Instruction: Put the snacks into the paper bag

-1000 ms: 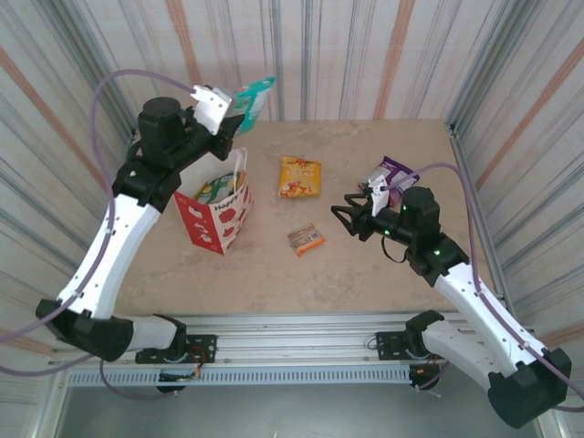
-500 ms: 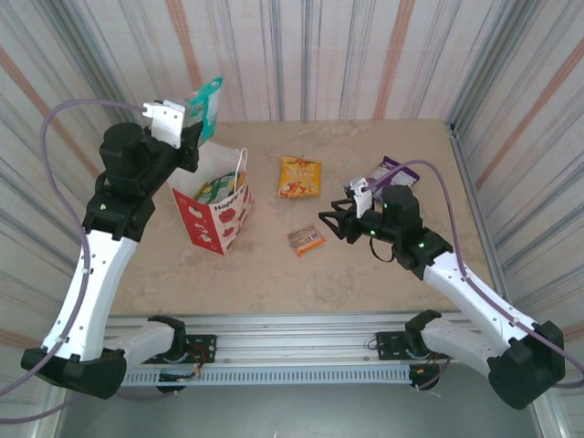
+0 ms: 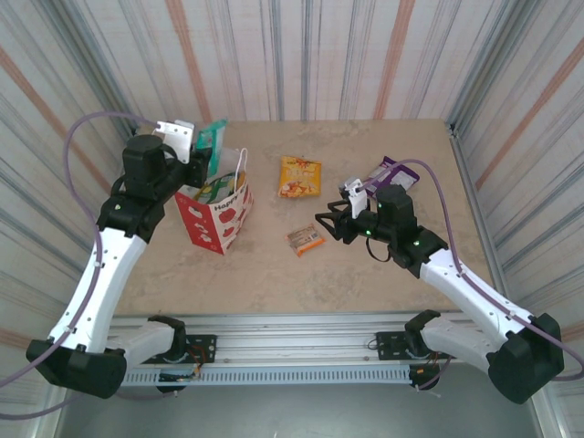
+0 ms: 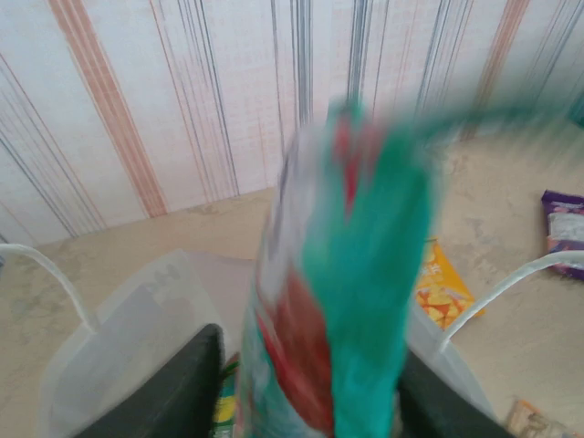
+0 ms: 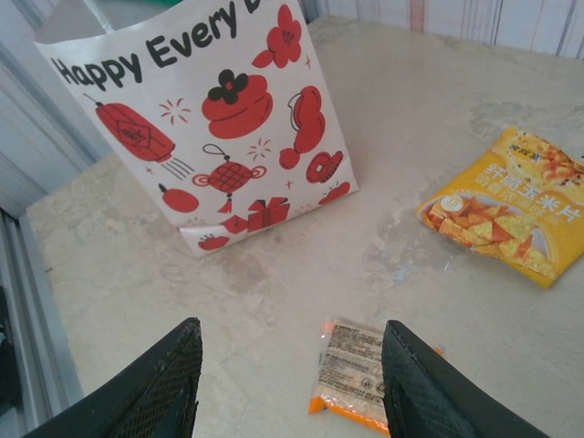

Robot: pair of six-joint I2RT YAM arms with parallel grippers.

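The white and red paper bag stands upright at the table's left, with a green-yellow packet inside. My left gripper hangs just over the bag's mouth, open. A blurred teal packet sits loose between its fingers, with a gap at the left finger. My right gripper is open, well above the table near a small orange packet. A yellow packet and a purple packet lie on the table.
Striped walls close in the back and both sides. The bag's white loop handles rise beside my left fingers. Bare tabletop runs along the near edge in front of the bag.
My left arm came down from high with the teal packet to the bag's mouth, and its jaws have opened. My right gripper slid a little left toward the orange packet.
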